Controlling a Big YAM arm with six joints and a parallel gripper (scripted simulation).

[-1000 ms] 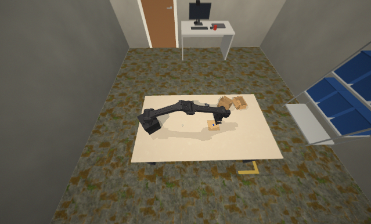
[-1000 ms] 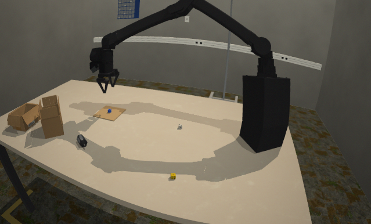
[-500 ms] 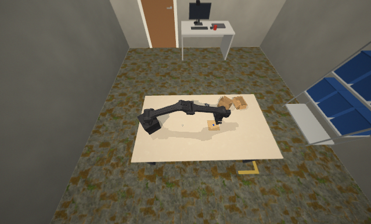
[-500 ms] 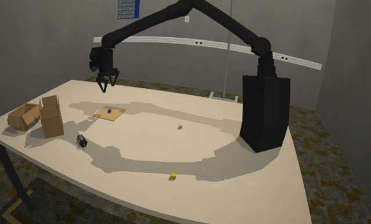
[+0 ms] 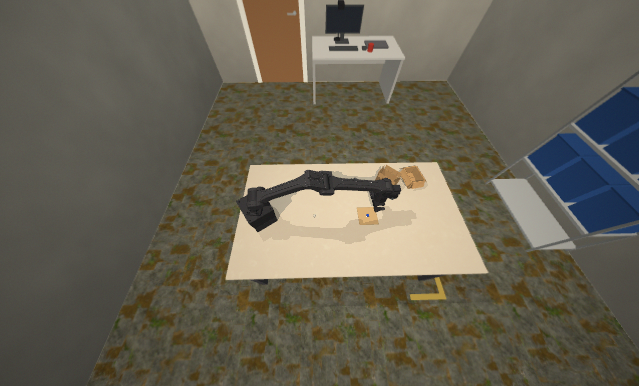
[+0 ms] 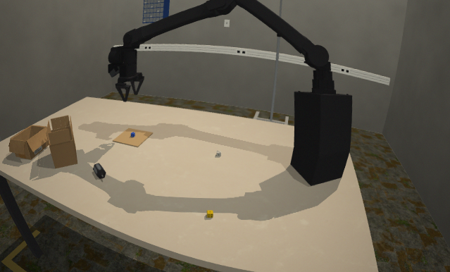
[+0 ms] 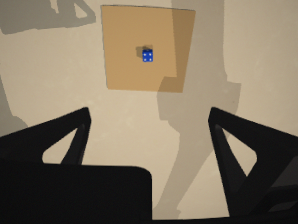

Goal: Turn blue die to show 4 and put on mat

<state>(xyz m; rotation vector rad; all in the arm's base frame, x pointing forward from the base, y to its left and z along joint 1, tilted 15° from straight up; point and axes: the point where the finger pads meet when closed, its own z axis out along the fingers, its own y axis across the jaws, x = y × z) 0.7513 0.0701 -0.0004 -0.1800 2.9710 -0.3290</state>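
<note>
The blue die (image 7: 148, 55) lies flat near the middle of the brown mat (image 7: 148, 48); it also shows in the exterior view (image 6: 132, 134) on the mat (image 6: 132, 138) and in the top view (image 5: 367, 215). Its top face shows several white pips; I cannot read the number for sure. My gripper (image 6: 129, 89) hangs high above the table over the mat, fingers wide open and empty; in the wrist view the fingers frame the table just below the mat. A white die (image 6: 217, 153) and a yellow die (image 6: 210, 213) sit on the table.
Two cardboard boxes (image 6: 43, 141) stand at the table's left end. A small black cylinder (image 6: 98, 170) lies in front of them. The arm's black base (image 6: 321, 135) stands at the right.
</note>
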